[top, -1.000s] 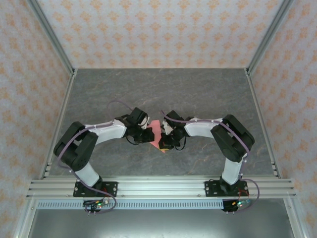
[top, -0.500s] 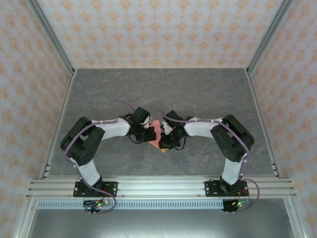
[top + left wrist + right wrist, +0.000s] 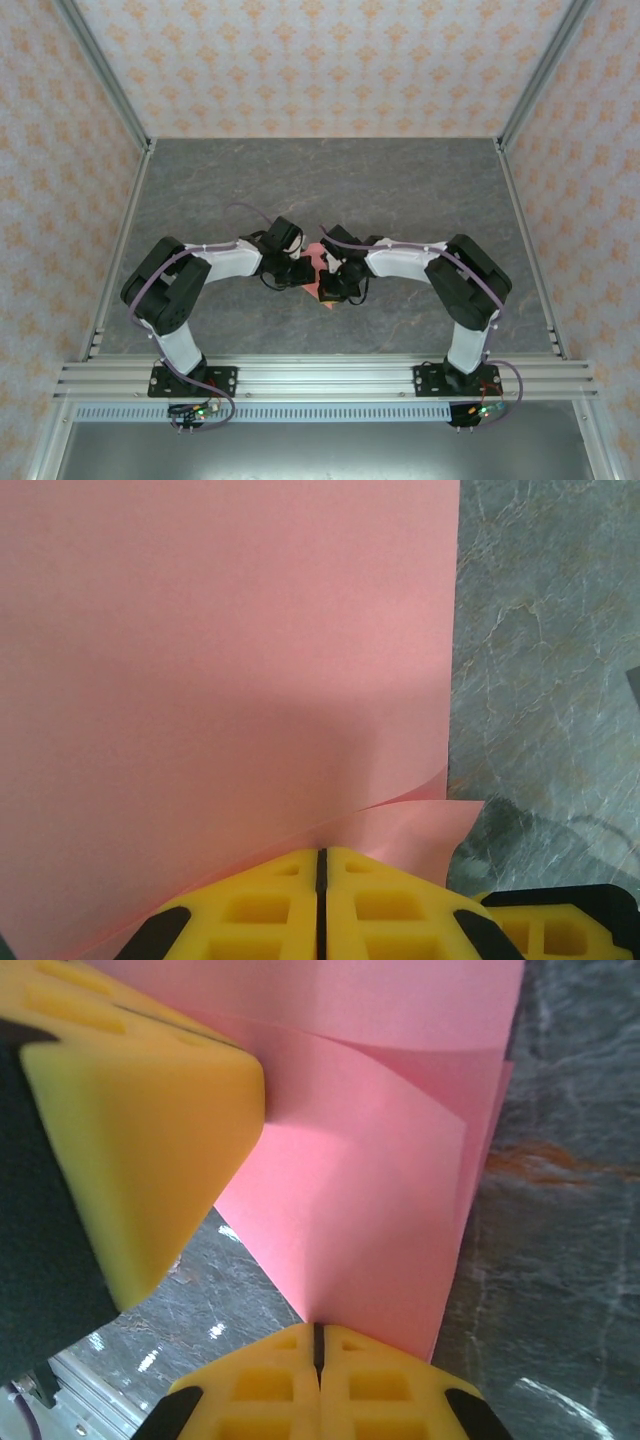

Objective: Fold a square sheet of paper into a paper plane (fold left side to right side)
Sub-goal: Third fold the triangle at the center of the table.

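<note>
Beside the left gripper [image 3: 322,858], the right gripper [image 3: 318,1332] is sitting nearer than a second ago. Both are clamping the paper [image 3: 230,650] between them, fingers pressed together on its edges.

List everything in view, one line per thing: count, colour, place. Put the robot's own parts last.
paper sheet: one, salmon pink, partly folded, at the table's middle between the two grippers
table: one, grey marbled top, under the whole scene
walls: three, pale with an orange pattern, at the back and both sides
frame rail: one, silver metal, along the near edge under the arm bases
left arm: one, black and white, reaching in from the left
right arm: one, black and white, reaching in from the right
left gripper: one, yellow fingers, shut on the sheet's edge
right gripper: one, yellow fingers, shut on the sheet's edge
</note>
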Controlling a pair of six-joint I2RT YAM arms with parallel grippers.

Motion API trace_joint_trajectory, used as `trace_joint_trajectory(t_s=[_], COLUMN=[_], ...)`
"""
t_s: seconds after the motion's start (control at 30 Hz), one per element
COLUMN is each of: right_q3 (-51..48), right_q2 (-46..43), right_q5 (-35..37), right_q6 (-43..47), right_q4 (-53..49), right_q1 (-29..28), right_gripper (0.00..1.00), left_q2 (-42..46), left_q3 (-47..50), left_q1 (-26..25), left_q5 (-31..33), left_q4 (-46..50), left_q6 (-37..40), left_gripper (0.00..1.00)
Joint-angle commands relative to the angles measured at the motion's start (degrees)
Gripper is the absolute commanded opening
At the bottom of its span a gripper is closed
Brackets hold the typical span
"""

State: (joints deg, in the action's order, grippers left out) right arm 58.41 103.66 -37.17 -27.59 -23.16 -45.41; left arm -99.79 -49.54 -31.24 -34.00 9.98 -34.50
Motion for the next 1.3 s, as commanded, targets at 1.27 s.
trace_joint_trajectory(t_s=[1.27], right_q3=[-2.54], right_q2=[-1.01], right_q5=[5.02], right_q6=[-4.76], right_q4=[-5.20], right_q1=[-1.26], right_gripper=[0.00], left_q2=[-1.47], left_q3=[1.68], left_q1=[-0.36], left_q5=[6.66], left_q4=[5.06], left_q6=[2.28], left_gripper=[0.07])
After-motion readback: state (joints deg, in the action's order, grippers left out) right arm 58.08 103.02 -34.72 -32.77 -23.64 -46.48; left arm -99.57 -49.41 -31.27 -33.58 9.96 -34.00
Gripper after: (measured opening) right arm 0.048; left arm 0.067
